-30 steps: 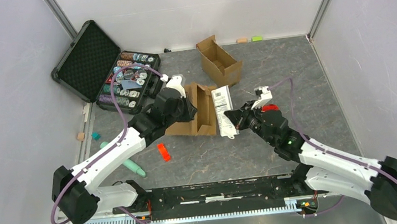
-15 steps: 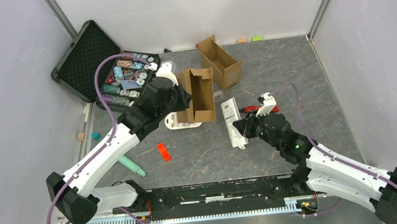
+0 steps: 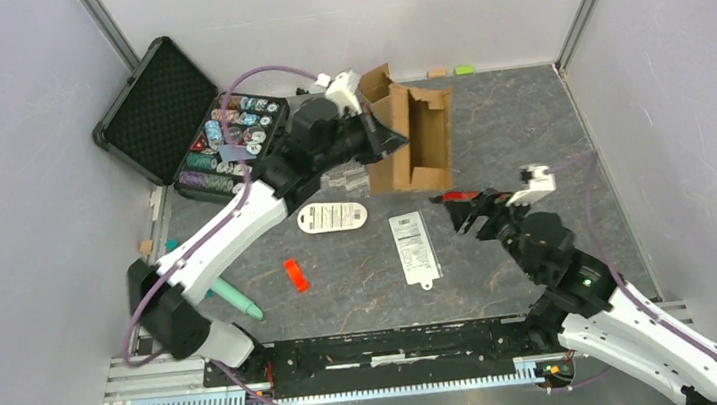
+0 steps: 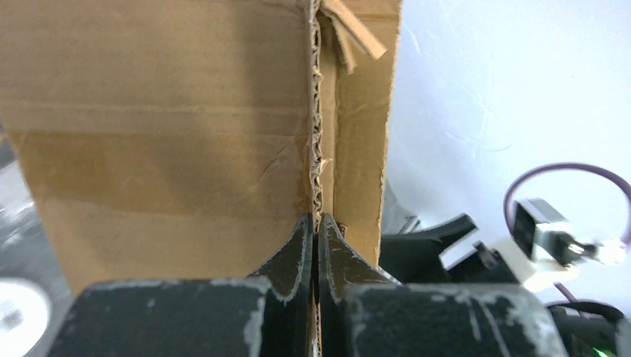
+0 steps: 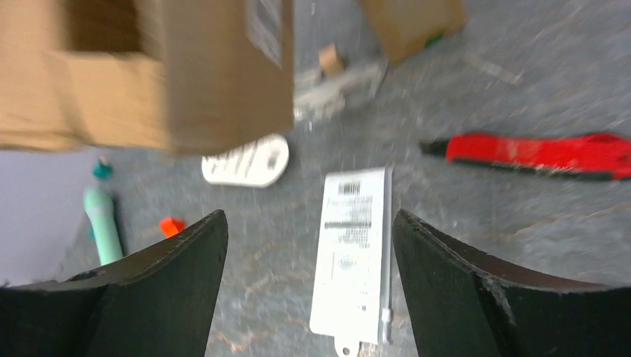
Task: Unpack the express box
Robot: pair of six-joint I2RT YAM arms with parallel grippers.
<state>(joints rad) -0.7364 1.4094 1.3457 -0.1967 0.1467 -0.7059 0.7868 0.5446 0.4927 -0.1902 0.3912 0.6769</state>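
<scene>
1. The express box (image 3: 419,146) is held above the far middle of the table (image 3: 548,132), clear of its surface and tilted, with the open side turned toward the top camera. No item can be seen in the part of the inside that shows.
2. One cardboard wall of the box is pinched edge-on by the left gripper (image 4: 318,230), whose fingers are pressed together on it.
3. A flat white packet (image 3: 413,247) and an oval white item (image 3: 332,216) lie on the table below and nearer, well apart from the box. They are judged to be its contents.
4. The right gripper (image 5: 309,219) is spread wide and holds nothing. It hangs to the right of the white packet, with a red cutter (image 3: 461,195) just beside it.
5. The emptying step is judged to be nearly done. For the next move, the box should be set down to the side without touching the unpacked items. Then the pinch can be released.
</scene>
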